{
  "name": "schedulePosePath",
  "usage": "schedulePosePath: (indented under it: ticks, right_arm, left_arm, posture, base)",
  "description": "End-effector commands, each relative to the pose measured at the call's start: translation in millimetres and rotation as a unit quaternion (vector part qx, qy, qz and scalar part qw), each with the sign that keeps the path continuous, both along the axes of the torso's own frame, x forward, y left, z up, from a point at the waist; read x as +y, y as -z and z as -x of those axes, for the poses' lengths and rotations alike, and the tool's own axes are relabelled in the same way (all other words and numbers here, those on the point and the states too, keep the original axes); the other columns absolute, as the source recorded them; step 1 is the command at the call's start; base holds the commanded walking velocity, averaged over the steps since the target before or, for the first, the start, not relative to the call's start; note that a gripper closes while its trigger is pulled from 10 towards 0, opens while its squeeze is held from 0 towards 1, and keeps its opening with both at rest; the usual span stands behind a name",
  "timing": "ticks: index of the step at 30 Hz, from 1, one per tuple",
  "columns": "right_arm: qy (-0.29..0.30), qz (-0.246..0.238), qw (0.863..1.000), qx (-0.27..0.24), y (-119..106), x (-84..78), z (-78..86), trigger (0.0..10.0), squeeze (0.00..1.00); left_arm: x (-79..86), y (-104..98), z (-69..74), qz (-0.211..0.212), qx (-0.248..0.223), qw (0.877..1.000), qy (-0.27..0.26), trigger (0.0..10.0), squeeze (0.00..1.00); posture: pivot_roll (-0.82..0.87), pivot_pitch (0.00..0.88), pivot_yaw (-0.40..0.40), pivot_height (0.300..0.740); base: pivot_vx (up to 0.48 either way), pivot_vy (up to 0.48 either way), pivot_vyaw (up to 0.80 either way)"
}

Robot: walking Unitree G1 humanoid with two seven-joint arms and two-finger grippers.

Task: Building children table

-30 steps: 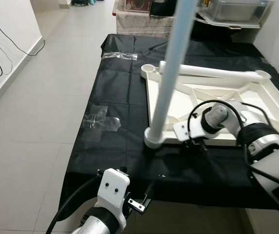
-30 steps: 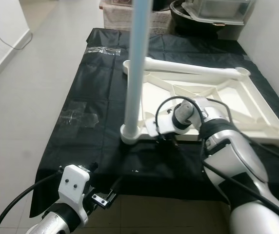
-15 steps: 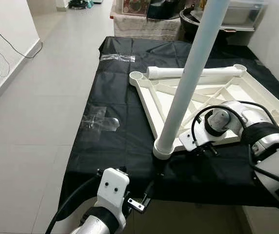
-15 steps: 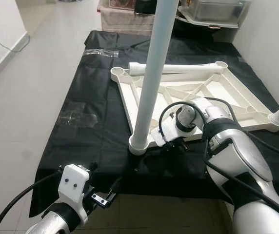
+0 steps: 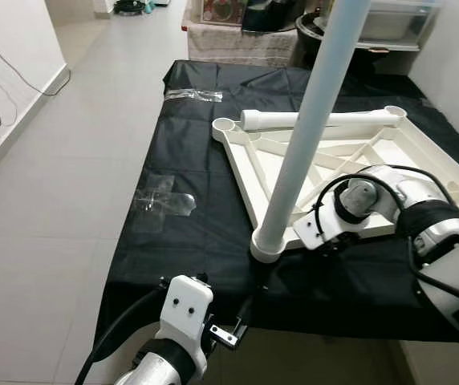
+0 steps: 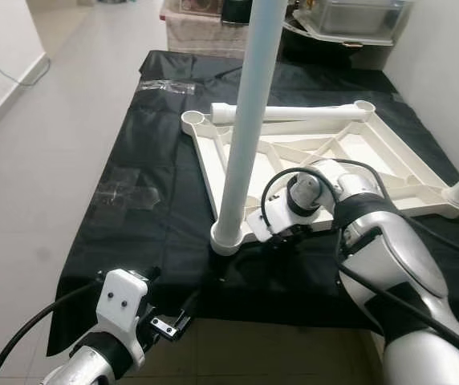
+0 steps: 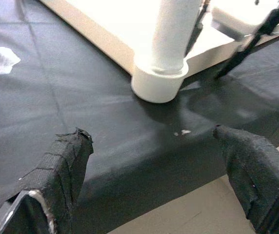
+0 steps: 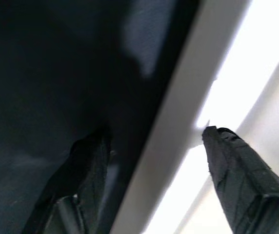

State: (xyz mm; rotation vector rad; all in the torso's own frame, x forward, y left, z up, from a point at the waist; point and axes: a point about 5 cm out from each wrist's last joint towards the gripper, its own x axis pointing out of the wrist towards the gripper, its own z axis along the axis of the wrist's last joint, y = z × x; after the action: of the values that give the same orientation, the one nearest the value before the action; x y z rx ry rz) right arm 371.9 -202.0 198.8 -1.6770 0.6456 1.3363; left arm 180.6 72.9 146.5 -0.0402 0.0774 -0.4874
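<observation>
- Room: pale grey tiled floor [image 5: 45, 208], white wall at left with black cables.
- Black sheet [image 5: 189, 160], matte and creased, is spread over a raised platform; clear tape patches [image 5: 164, 200] stick on it. Low shelf with clear plastic bins [image 5: 390, 20] beyond its far edge.
- Table top [image 5: 350, 156]: off-white plastic, lying upside down on the sheet, ribbed underside showing, round sockets at corners.
- Upright leg [image 5: 302, 144]: smooth pale tube, standing in the near corner socket. A second leg [image 5: 318, 119] lies flat along the far edge.
- Right hand [image 8: 151, 146]: fingers apart, straddling the near rim of the table top, beside the upright leg.
- Left hand [image 7: 154, 161]: fingers apart, holding nothing, low before the sheet's near edge.
- No readable writing.
</observation>
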Motion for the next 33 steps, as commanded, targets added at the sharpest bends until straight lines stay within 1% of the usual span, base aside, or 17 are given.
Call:
schedulePosePath:
  ticks: [1, 5, 11, 17, 19, 20, 21, 23, 24, 25, 26, 27, 28, 29, 30, 32, 33]
  right_arm:
    - [0.016, 0.009, 1.000, 0.024, -1.7, -13.8, 4.5, 10.0, 0.00]
    - [0.031, 0.003, 0.999, 0.036, -23.2, -27.9, 7.5, 10.0, 0.00]
    - [0.053, -0.011, 0.998, 0.039, -34.2, -40.8, 10.8, 10.0, 0.00]
    - [0.123, -0.107, 0.986, 0.023, -54.3, -57.6, 12.8, 10.0, 0.00]
    - [0.189, -0.202, 0.961, 0.006, -62.5, -72.6, 14.7, 10.0, 0.00]
    - [0.189, -0.202, 0.961, 0.006, -62.5, -72.6, 14.7, 10.0, 0.00]
    - [0.219, -0.243, 0.945, -0.003, -61.1, -79.4, 15.7, 10.0, 0.00]
    - [0.219, -0.243, 0.945, -0.003, -61.1, -79.4, 15.7, 10.0, 0.00]
    - [0.248, -0.279, 0.928, -0.010, -58.5, -85.3, 16.3, 10.0, 0.00]
    - [0.248, -0.279, 0.928, -0.010, -58.5, -85.3, 16.3, 10.0, 0.00]
    - [0.279, -0.326, 0.903, 0.004, -49.9, -93.2, 20.7, 10.0, 0.00]
    - [0.279, -0.326, 0.903, 0.004, -49.9, -93.2, 20.7, 10.0, 0.00]
    - [0.299, -0.361, 0.883, 0.028, -40.4, -99.9, 26.5, 10.0, 0.00]
    - [0.299, -0.361, 0.883, 0.028, -40.4, -99.9, 26.5, 10.0, 0.00]
    - [0.307, -0.385, 0.869, 0.058, -30.5, -104.6, 33.6, 10.0, 0.00]
    - [0.307, -0.385, 0.869, 0.058, -30.5, -104.6, 33.6, 10.0, 0.00]
    - [0.306, -0.426, 0.845, 0.104, -16.4, -103.1, 43.2, 10.0, 0.00]
  left_arm:
    - [-0.5, 6.9, 0.1, -0.004, 0.013, 1.000, 0.005, 10.0, 0.00]
    - [0.8, 10.3, -3.5, -0.007, 0.014, 1.000, 0.005, 10.0, 0.00]
    - [2.1, 13.3, -7.2, -0.008, 0.015, 1.000, 0.004, 10.0, 0.00]
    - [3.5, 15.9, -12.4, -0.010, 0.014, 1.000, 0.004, 10.0, 0.00]
    - [5.1, 17.6, -16.3, -0.014, 0.011, 1.000, 0.004, 10.0, 0.00]
    - [5.1, 17.6, -16.3, -0.014, 0.011, 1.000, 0.004, 10.0, 0.00]
    - [6.1, 18.5, -18.3, -0.015, 0.010, 1.000, 0.003, 10.0, 0.00]
    - [6.1, 18.5, -18.3, -0.015, 0.010, 1.000, 0.003, 10.0, 0.00]
    - [7.0, 19.4, -19.9, -0.016, 0.010, 1.000, 0.003, 10.0, 0.00]
    - [7.0, 19.4, -19.9, -0.016, 0.010, 1.000, 0.003, 10.0, 0.00]
    - [8.4, 20.8, -21.9, -0.017, 0.010, 1.000, 0.002, 10.0, 0.00]
    - [8.4, 20.8, -21.9, -0.017, 0.010, 1.000, 0.002, 10.0, 0.00]
    - [10.0, 21.8, -23.8, -0.018, 0.010, 1.000, 0.002, 10.0, 0.00]
    - [10.0, 21.8, -23.8, -0.018, 0.010, 1.000, 0.002, 10.0, 0.00]
    - [11.3, 22.9, -25.4, -0.018, 0.011, 1.000, 0.001, 10.0, 0.00]
    - [11.3, 22.9, -25.4, -0.018, 0.011, 1.000, 0.001, 10.0, 0.00]
    - [13.0, 24.4, -27.6, -0.020, 0.012, 1.000, 0.001, 10.0, 0.00]
  posture:
    - [0.15, 0.126, -0.082, 0.740]
    - [0.15, 0.103, -0.076, 0.740]
    - [0.14, 0.085, -0.069, 0.740]
    - [0.14, 0.065, -0.065, 0.740]
    - [0.14, 0.050, -0.054, 0.740]
    - [0.14, 0.050, -0.054, 0.740]
    - [0.13, 0.042, -0.045, 0.740]
    - [0.13, 0.042, -0.045, 0.740]
    - [0.13, 0.041, -0.042, 0.740]
    - [0.13, 0.041, -0.042, 0.740]
    - [0.13, 0.029, -0.029, 0.740]
    - [0.13, 0.029, -0.029, 0.740]
    - [0.13, 0.024, -0.024, 0.740]
    - [0.13, 0.024, -0.024, 0.740]
    - [0.13, 0.022, -0.020, 0.740]
    - [0.13, 0.022, -0.020, 0.740]
    - [0.12, 0.013, -0.011, 0.740]
  base:
    - [0.000, 0.000, 0.00]
    - [0.000, 0.000, 0.00]
    - [0.000, 0.000, 0.00]
    - [0.000, 0.000, 0.00]
    - [0.000, 0.000, 0.00]
    - [0.000, 0.000, 0.00]
    - [0.000, 0.000, 0.00]
    - [0.000, 0.000, 0.00]
    - [0.000, 0.000, 0.00]
    - [0.000, 0.000, 0.00]
    - [0.000, 0.000, 0.00]
    - [0.000, 0.000, 0.00]
    - [0.000, 0.000, 0.00]
    - [0.000, 0.000, 0.00]
    - [0.000, 0.000, 0.00]
    - [0.000, 0.000, 0.00]
    - [0.000, 0.000, 0.00]
